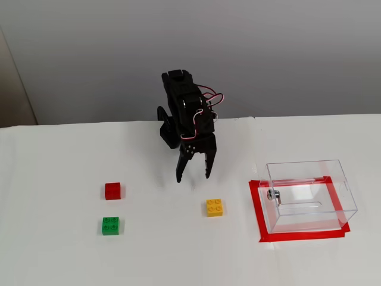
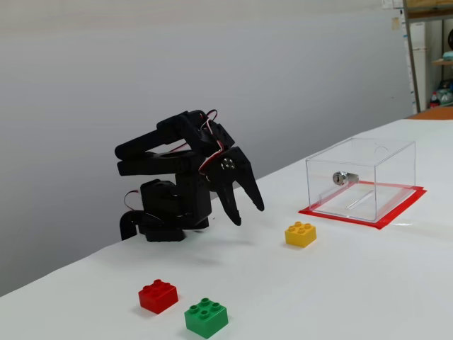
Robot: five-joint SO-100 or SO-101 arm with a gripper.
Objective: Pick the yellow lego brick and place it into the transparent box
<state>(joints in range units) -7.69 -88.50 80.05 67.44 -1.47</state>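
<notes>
The yellow lego brick [image 1: 215, 207] [image 2: 301, 234] lies flat on the white table, studs up, between the arm and the box. The transparent box [image 1: 309, 196] [image 2: 361, 178] stands on a red tape outline at the right, a small metal knob on its near wall, nothing inside. My black gripper [image 1: 193, 177] [image 2: 246, 213] hangs open above the table, fingers spread and pointing down. It is a short way behind and to the left of the yellow brick in a fixed view, apart from it and holding nothing.
A red brick [image 1: 112, 190] [image 2: 158, 296] and a green brick [image 1: 110, 226] [image 2: 206, 317] sit close together at the left, well away from the gripper. The arm's base [image 2: 164, 216] stands at the table's back edge against a grey wall.
</notes>
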